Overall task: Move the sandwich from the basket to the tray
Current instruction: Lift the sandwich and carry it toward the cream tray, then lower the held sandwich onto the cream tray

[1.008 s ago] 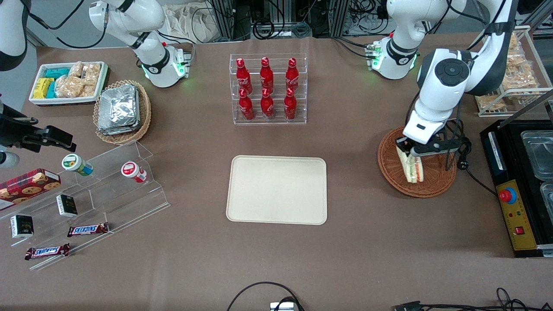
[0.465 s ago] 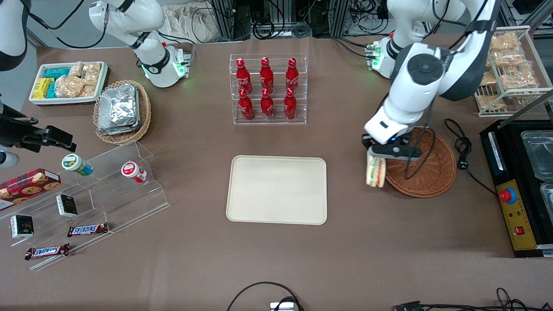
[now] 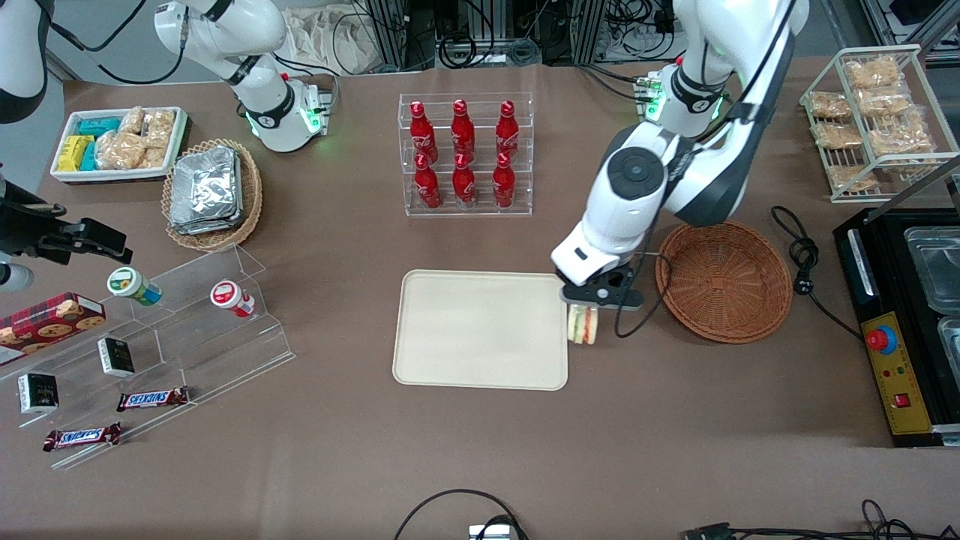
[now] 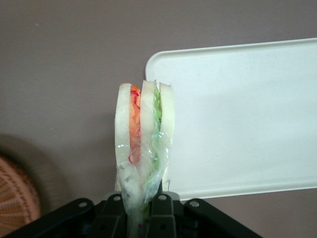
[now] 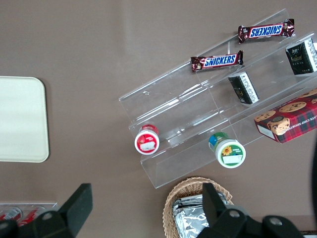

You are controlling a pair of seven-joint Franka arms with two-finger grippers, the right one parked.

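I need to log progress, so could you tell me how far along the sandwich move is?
Done: the basket holds nothing; the sandwich is out. In hand: the gripper is shut on it, held above the table at the tray edge nearest the basket. Left: carry it over the tray, lower and release.

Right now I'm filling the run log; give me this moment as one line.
phase: carry | gripper: shut on sandwich, above tray edge nearest basket | basket: no sandwich inside | release: not yet
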